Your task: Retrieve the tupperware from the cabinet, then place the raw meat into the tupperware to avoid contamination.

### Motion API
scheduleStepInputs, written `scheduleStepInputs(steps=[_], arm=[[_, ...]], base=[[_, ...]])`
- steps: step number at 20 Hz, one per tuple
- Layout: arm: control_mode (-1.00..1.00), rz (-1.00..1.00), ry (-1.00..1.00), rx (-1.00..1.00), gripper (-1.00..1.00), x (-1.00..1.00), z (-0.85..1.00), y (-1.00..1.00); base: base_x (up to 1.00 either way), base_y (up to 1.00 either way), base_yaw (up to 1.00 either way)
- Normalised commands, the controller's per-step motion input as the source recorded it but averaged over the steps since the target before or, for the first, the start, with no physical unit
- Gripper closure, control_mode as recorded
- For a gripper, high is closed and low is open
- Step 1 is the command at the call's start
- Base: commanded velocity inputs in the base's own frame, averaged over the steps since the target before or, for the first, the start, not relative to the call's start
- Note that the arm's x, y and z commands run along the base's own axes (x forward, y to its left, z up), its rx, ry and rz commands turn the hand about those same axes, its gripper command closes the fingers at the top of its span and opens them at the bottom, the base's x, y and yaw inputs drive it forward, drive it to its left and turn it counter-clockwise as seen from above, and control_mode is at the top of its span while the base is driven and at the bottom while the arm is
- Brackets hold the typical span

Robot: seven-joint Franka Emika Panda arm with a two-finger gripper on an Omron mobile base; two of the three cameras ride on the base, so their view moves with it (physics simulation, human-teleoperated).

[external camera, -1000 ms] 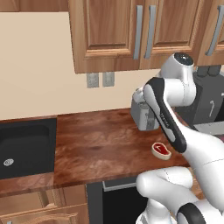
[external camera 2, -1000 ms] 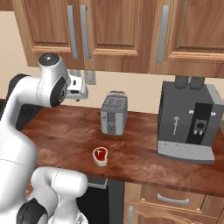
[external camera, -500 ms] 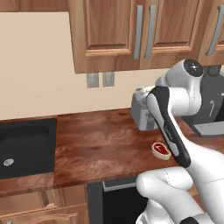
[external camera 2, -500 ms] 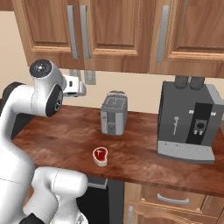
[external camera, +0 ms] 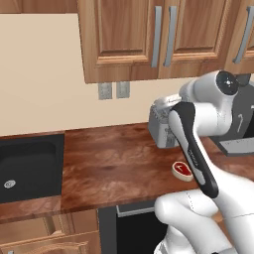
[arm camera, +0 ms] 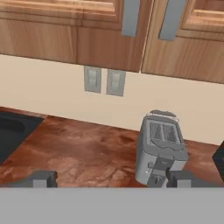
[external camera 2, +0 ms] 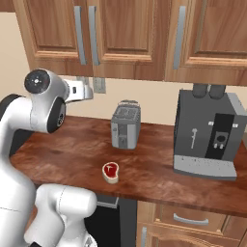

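Two closed doors of the cabinet (external camera 2: 130,34) fill the top of the right base view, their grey bar handles (external camera 2: 93,34) hanging side by side at upper left; the tupperware presumably sits behind them, though nothing of it can be seen from here. Below runs the counter (external camera 2: 159,176), brown across the middle of the frame. The coffee machine (external camera 2: 207,132) stands at right, the toaster (external camera 2: 126,124) near centre, and the raw meat (external camera 2: 110,171) lies alone in front of the toaster, lower centre. The end effector (arm camera: 111,178), its tips spread wide apart and holding nothing, looks across the counter at the toaster, with the handles (arm camera: 131,16) at the top edge of the hand view. So the cabinet lies above and ahead of it: the reach goes upward, toward handles whose long axis is vertical.
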Motion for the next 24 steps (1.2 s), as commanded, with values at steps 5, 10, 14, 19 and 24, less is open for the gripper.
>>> scheduleStepInputs(steps=[5,10,14,19,24], arm=[[-1.0,0.0,-0.16,0.0,-1.0,-0.04,0.29,-0.02],[-1.0,0.0,-0.17,0.0,-1.0,-0.05,0.29,-0.04],[-1.0,0.0,-0.17,0.0,-1.0,-0.03,0.28,-0.05],[-1.0,0.0,-0.15,0.0,-1.0,-0.01,0.27,-0.06],[-1.0,0.0,-0.14,0.01,-1.0,-0.01,0.26,-0.05]], base=[[0.0,0.0,0.0],[0.0,0.0,0.0],[0.0,0.0,0.0],[0.0,0.0,0.0],[0.0,0.0,0.0]])
